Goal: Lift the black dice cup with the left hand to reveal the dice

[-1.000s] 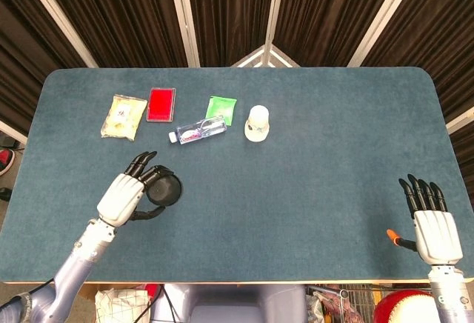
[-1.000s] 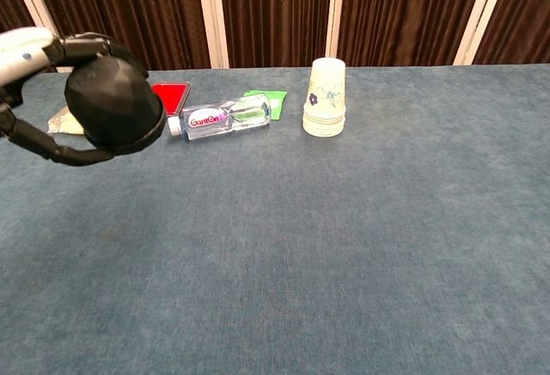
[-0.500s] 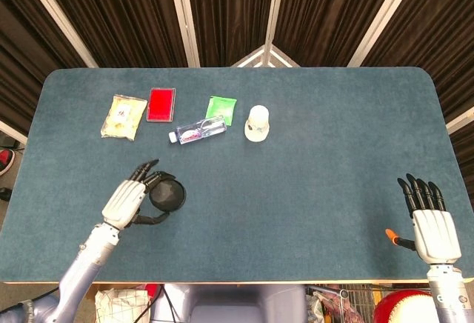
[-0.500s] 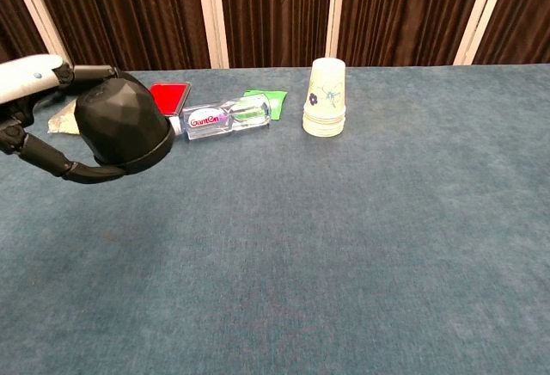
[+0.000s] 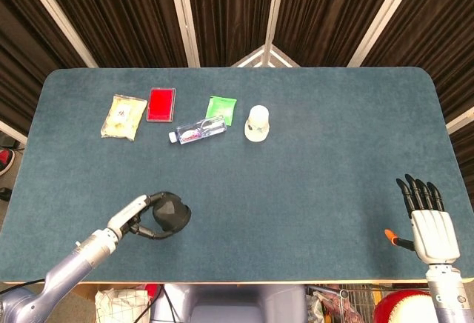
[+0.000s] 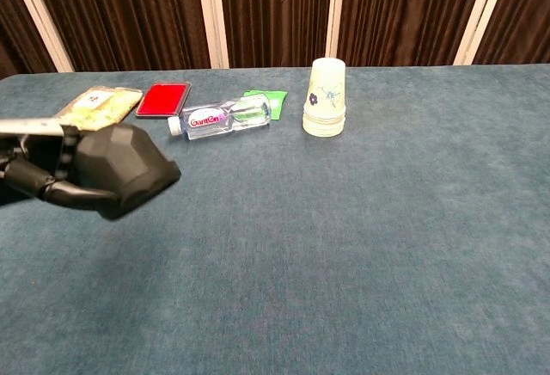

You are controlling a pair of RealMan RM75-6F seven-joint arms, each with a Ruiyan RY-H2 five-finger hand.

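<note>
The black faceted dice cup point(image 5: 172, 215) is near the table's front left, gripped by my left hand point(image 5: 136, 219), whose fingers wrap around its left side. In the chest view the dice cup point(image 6: 125, 169) lies tilted on its side with its wider rim pointing right, and the left hand point(image 6: 36, 165) is behind it at the frame's left edge. No dice show in either view. My right hand point(image 5: 429, 224) is at the front right table edge, palm down with fingers spread and holding nothing. It does not appear in the chest view.
Along the back left stand a yellow snack packet point(image 5: 124, 116), a red box point(image 5: 161, 104), a lying water bottle point(image 5: 198, 130), a green packet point(image 5: 221, 109) and a stack of paper cups point(image 5: 257, 123). The blue table's front edge point(image 5: 244, 281) is close to both hands.
My left hand has carried the dice cup toward the front edge and lower, tipping it from upright onto its side. The right hand has barely moved.
</note>
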